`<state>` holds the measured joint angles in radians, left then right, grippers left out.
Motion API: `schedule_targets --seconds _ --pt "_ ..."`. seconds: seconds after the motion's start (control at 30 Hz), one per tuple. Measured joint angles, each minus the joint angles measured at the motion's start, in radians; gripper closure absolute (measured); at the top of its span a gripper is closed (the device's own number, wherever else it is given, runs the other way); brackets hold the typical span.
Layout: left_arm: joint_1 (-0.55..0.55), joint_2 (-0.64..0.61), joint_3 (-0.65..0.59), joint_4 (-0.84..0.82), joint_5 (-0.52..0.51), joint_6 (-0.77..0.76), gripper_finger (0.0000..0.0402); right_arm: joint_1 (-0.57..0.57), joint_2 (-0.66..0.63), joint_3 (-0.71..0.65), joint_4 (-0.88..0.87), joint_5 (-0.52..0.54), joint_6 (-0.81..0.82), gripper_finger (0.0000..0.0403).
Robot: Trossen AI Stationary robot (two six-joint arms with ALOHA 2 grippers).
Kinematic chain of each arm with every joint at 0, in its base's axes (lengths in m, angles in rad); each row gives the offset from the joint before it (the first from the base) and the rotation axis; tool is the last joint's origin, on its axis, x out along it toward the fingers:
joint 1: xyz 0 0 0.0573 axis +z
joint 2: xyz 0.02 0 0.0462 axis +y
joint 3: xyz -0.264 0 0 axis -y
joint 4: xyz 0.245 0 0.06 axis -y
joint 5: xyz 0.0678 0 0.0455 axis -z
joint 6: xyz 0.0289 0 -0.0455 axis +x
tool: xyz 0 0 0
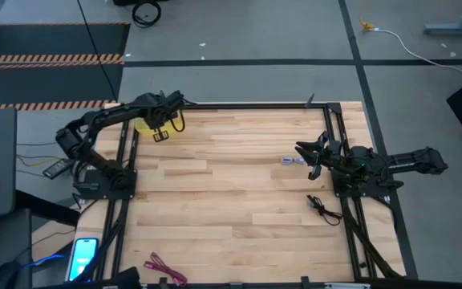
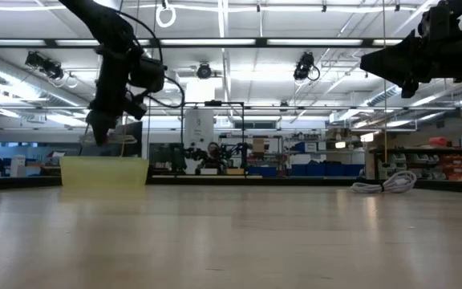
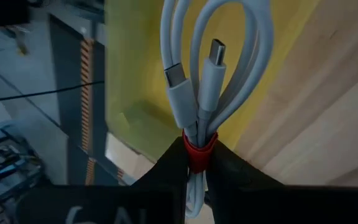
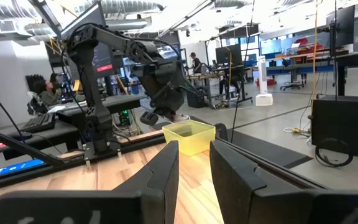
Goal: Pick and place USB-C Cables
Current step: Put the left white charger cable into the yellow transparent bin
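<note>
Left hand [image 3: 194,165], clenched on the white USB-C cable [image 3: 213,74] at its red tie, holds the bundle above the yellow bin [image 1: 144,124] at the desk's [image 1: 231,201] far left corner. Right hand [image 4: 194,168], released, hovers near the pale grey cable [image 1: 293,160]. Black cable [image 1: 322,209] and magenta-red cable [image 1: 165,269] lie on the desk.

Four cable bundles: white [image 3: 213,74], grey [image 1: 293,160], black [image 1: 322,209], magenta [image 1: 164,269], one yellow bin [image 1: 143,124]

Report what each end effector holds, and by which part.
Left end effector pinches the white USB-C cable at its red tie. Right end effector holds nothing.
</note>
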<state>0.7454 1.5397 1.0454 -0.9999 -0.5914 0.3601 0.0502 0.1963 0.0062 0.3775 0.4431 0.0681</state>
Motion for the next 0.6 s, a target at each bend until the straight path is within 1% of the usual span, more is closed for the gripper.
schedule_targets --seconds 0.23,0.4,0.47,0.6 --pt "0.037 0.042 -0.011 0.026 0.025 0.021 0.0362 0.000 0.000 0.000 -0.011 0.000 0.000 0.0305" --pt "0.055 0.044 -0.101 0.164 0.024 0.090 0.0362 0.000 0.000 0.000 -0.013 0.000 0.000 0.0305" --pt "0.055 0.044 -0.142 0.190 0.022 0.117 0.0360 0.000 0.000 0.000 -0.013 0.000 -0.001 0.0305" --pt "0.048 0.044 -0.178 0.198 0.019 0.123 0.0328 0.000 0.000 0.000 -0.012 0.010 -0.034 0.0305"
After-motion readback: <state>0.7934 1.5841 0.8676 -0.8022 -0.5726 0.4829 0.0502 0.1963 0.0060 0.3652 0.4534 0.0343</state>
